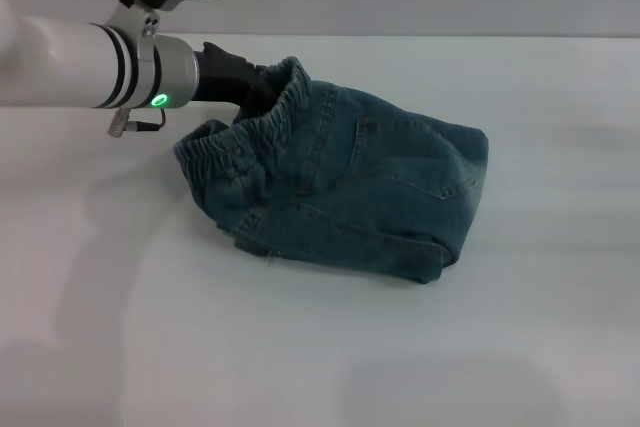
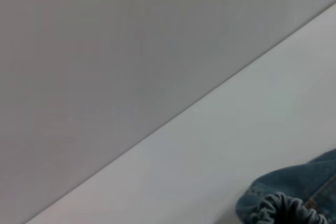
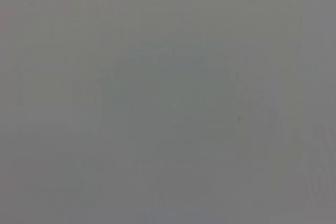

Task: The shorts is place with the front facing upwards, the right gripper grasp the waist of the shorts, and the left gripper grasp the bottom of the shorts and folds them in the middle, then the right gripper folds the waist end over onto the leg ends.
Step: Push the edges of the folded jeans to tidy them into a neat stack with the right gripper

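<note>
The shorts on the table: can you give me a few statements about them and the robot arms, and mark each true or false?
1. The shorts lie folded into a bundle on the white table. True.
2. The left gripper is at the ruffled waist end. True.
3. The right gripper is holding the denim. False: it is not in view in any picture.
4. The shorts are red. False: they are blue denim.

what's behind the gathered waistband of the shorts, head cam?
The left gripper sits behind the ruffled waist end of the folded shorts, at the far left edge. Its fingertips are covered by the denim, so grip state is unreadable. The right gripper is out of view.
</note>
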